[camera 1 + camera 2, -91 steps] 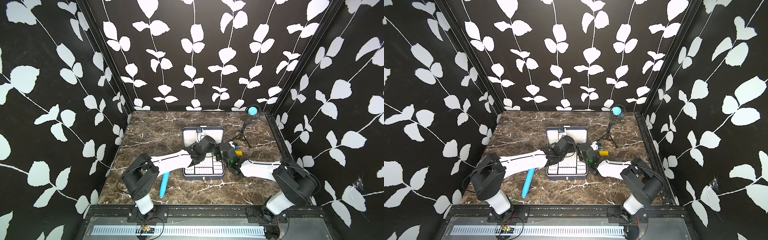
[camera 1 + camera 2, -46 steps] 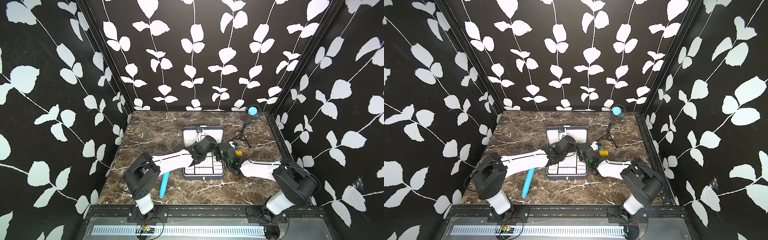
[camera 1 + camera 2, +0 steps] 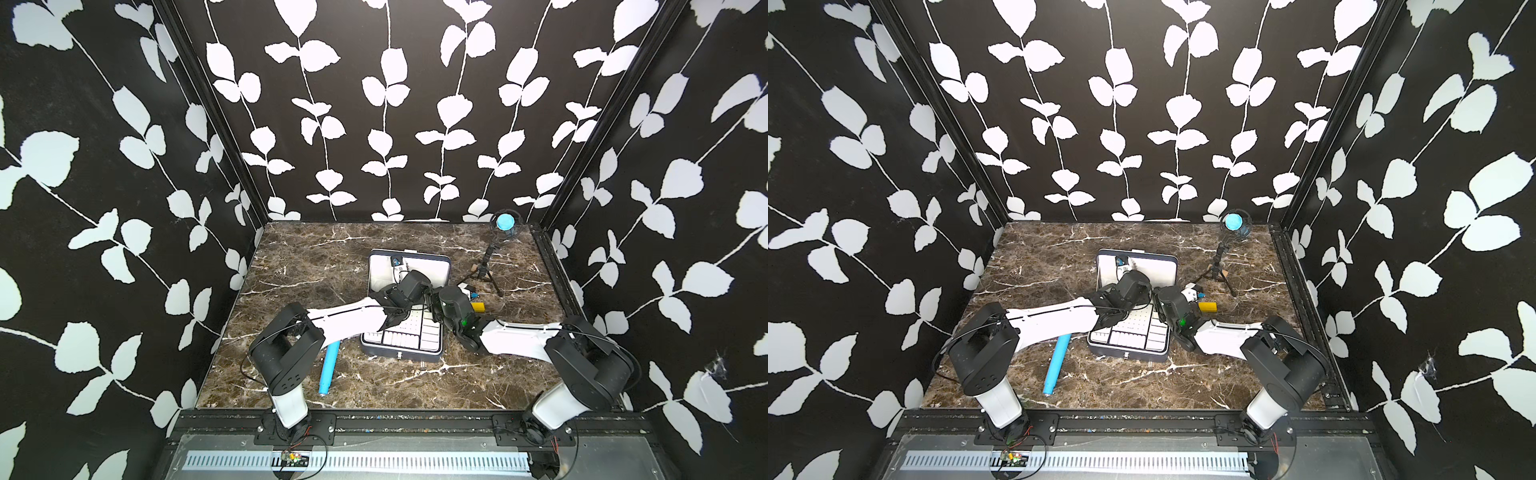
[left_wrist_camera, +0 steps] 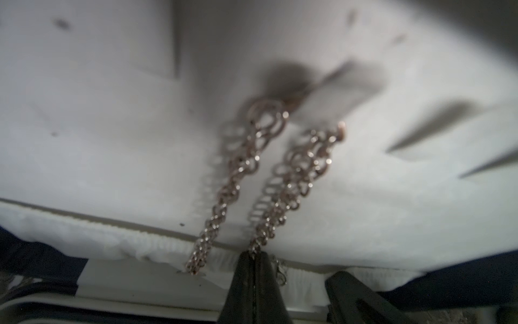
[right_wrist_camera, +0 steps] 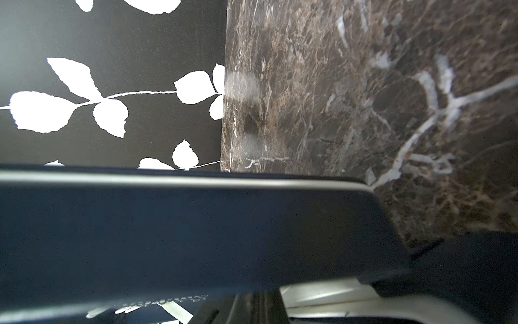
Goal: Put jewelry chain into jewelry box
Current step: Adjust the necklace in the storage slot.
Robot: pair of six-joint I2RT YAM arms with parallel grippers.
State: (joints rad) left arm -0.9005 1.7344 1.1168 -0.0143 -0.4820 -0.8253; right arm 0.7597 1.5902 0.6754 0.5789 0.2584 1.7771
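Pointing forward, left claw [image 4: 253, 256] pinching chain [image 4: 300, 171]

Both arms reached low and forward from their bases, the left arm [image 3: 345, 320] angling in toward the middle and the right arm [image 3: 515, 338] coming in from the opposite side, so that their black wrists sat just beside each other in both top views. The left gripper [image 4: 253, 256] had its two dark fingers [image 4: 241, 289] pressed flat together, pinching one strand of the jewelry chain [image 4: 294, 174] at the very tips. The right gripper [image 5: 258, 305] was closed as well, fingers together, and I couldn't tell whether anything sat between them.
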